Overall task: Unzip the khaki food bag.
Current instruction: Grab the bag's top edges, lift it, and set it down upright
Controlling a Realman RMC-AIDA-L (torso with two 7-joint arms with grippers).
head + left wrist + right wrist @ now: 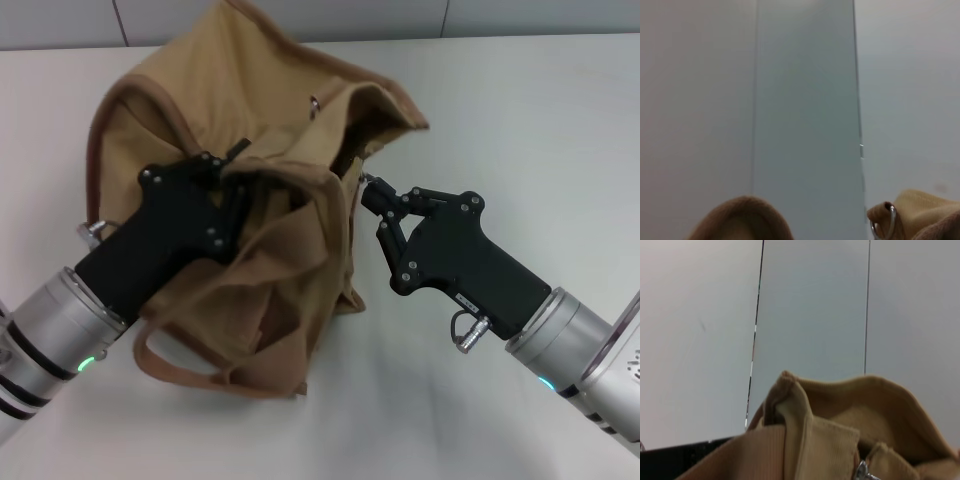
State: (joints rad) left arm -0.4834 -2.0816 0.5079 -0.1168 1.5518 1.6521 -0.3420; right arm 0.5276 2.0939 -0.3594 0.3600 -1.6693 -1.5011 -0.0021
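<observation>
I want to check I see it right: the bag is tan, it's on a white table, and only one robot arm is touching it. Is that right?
Not quite. In the head view both arms are at the khaki food bag: the left end effector is pressed into its fabric and the right end effector is at its opening. The bag is tan and sits on the white table, as you said.

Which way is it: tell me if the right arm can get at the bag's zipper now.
Probably yes. The right end effector sits right at the khaki food bag's open top edge with nothing between, while the left end effector presses into the fabric opposite.
</observation>
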